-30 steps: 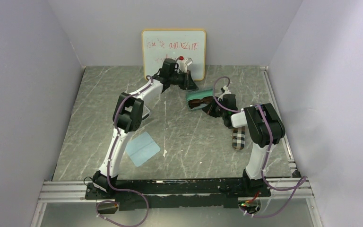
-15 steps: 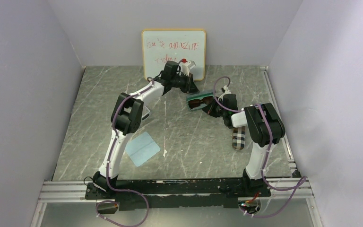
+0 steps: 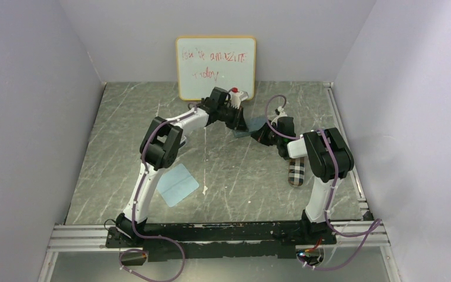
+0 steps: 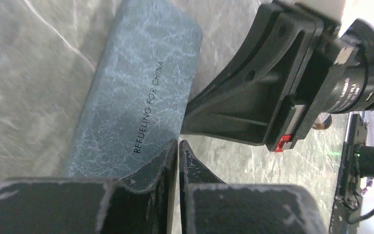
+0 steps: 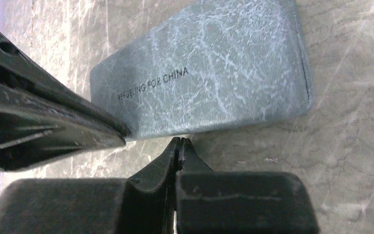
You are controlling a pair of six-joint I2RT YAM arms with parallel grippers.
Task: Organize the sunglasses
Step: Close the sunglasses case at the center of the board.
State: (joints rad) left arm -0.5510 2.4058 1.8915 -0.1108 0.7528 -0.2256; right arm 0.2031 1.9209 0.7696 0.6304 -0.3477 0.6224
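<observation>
- Grey-blue case [image 5: 214,73] lies shut on the table; no sunglasses are visible, presumably inside.
- Left gripper [image 4: 177,146], pinched together and empty, is at the case's short end; right gripper [image 5: 180,146], closed and empty, is just beside its long side.

At 6 o'clock we see the right arm's two black fingers [image 5: 151,175], pressed tip to tip with nothing between them. Just beyond the tips, from the centre up to 1 o'clock, a closed grey-blue oblong case [image 5: 214,73] with a white crackle pattern and the print "REFUELING FOR CHINA" lies on the grey marbled desk [image 5: 350,161]. We cannot tell whether the tips touch its near edge. From 9 o'clock a scuffed black plastic wedge [image 5: 39,122] reaches in, its point meeting the case's 7 o'clock corner.
</observation>
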